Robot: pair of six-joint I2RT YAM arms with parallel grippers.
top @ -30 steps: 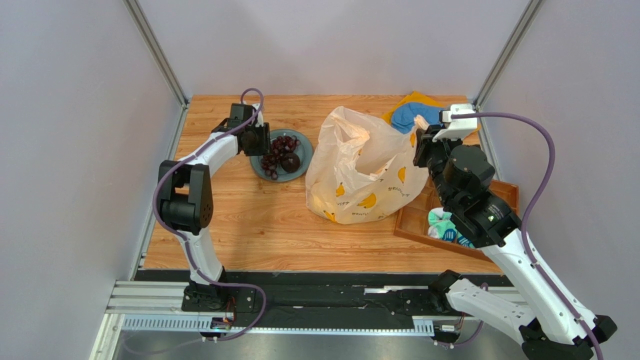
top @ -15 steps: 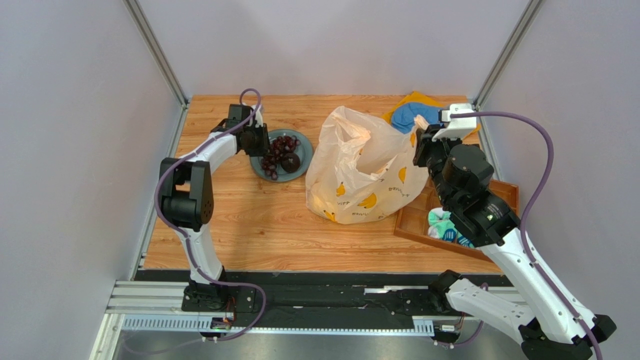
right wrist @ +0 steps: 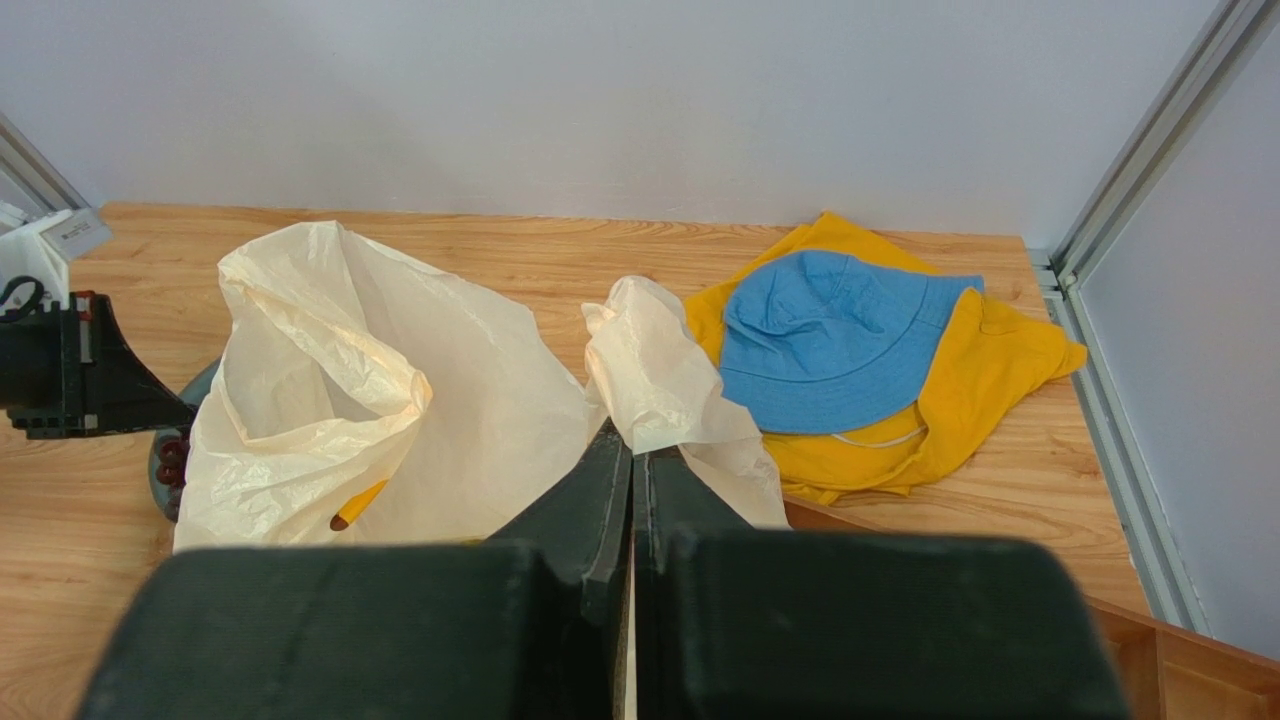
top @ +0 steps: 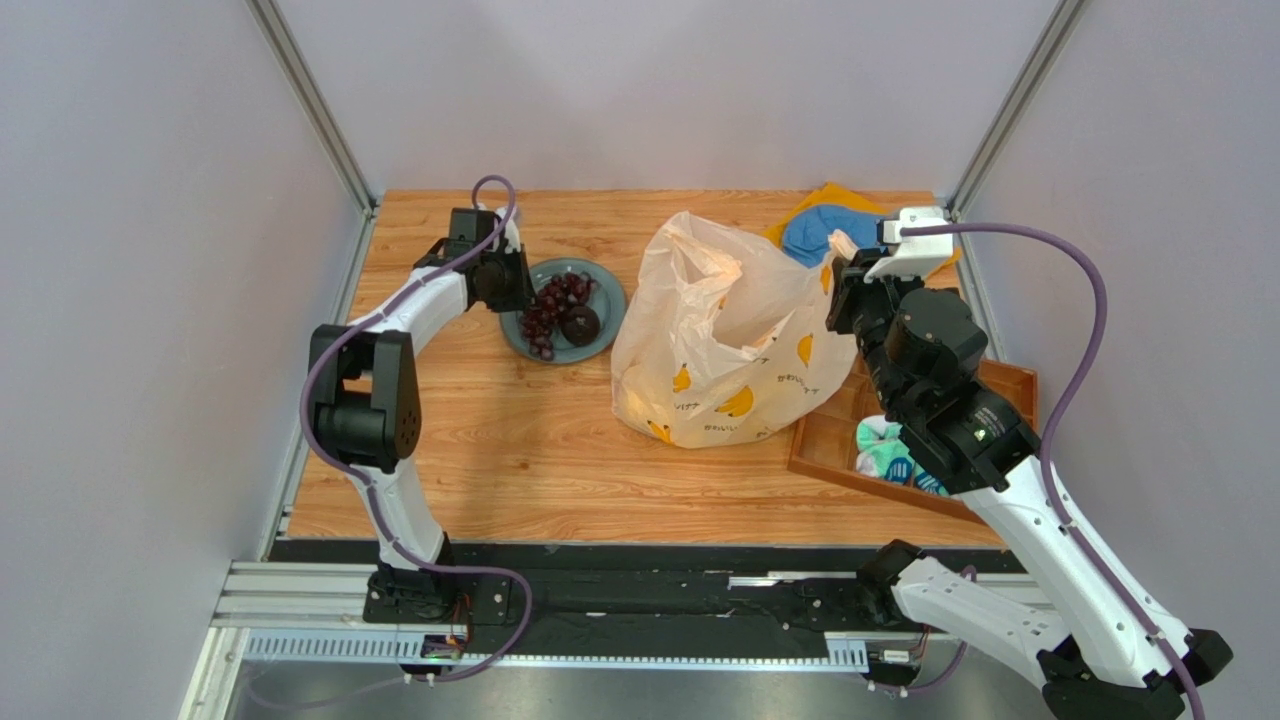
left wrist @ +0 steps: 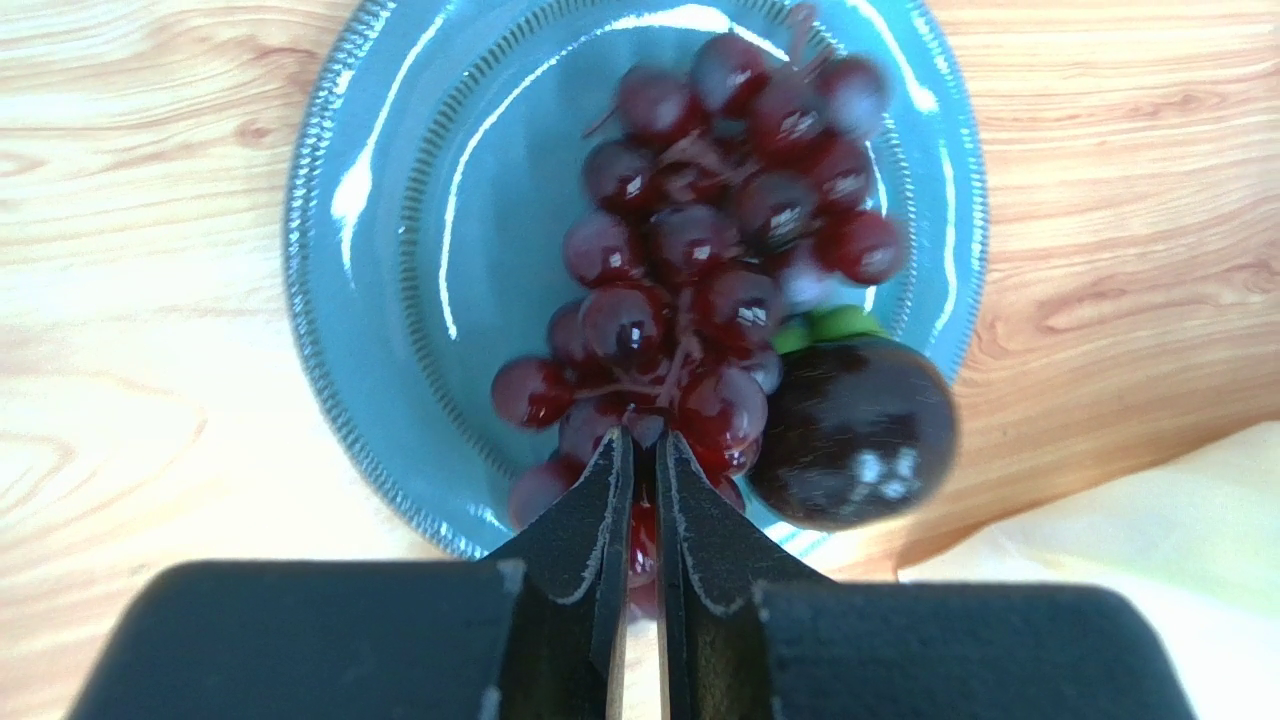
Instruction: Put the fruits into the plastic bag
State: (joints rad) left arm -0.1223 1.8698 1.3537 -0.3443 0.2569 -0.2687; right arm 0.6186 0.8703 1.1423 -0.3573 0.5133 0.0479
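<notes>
A bunch of dark purple grapes [left wrist: 706, 255] and a dark round fruit [left wrist: 852, 432] lie on the grey-blue plate [left wrist: 391, 270]. My left gripper [left wrist: 643, 443] is at the bunch's near end, its jaws pinched almost together on the grapes there. From above, the left gripper [top: 519, 300] sits at the plate's [top: 601, 290] left side, over the grapes [top: 556, 297]. The plastic bag [top: 721, 353] stands mid-table, mouth open. My right gripper [right wrist: 631, 443] is shut on the bag's handle loop [right wrist: 646, 368]. A yellow banana-like tip [right wrist: 361, 503] shows through the bag's [right wrist: 451, 405] wall.
A blue hat [right wrist: 834, 323] lies on an orange-yellow cloth [right wrist: 992, 353] behind the bag at the back right. A wooden tray [top: 834, 450] holding small items [top: 887, 447] sits at the right under my right arm. Grey walls enclose the table.
The left gripper's jaws have narrowed onto the near end of the grape bunch, and the arm has shifted slightly left. The right arm and the bag have not moved.
</notes>
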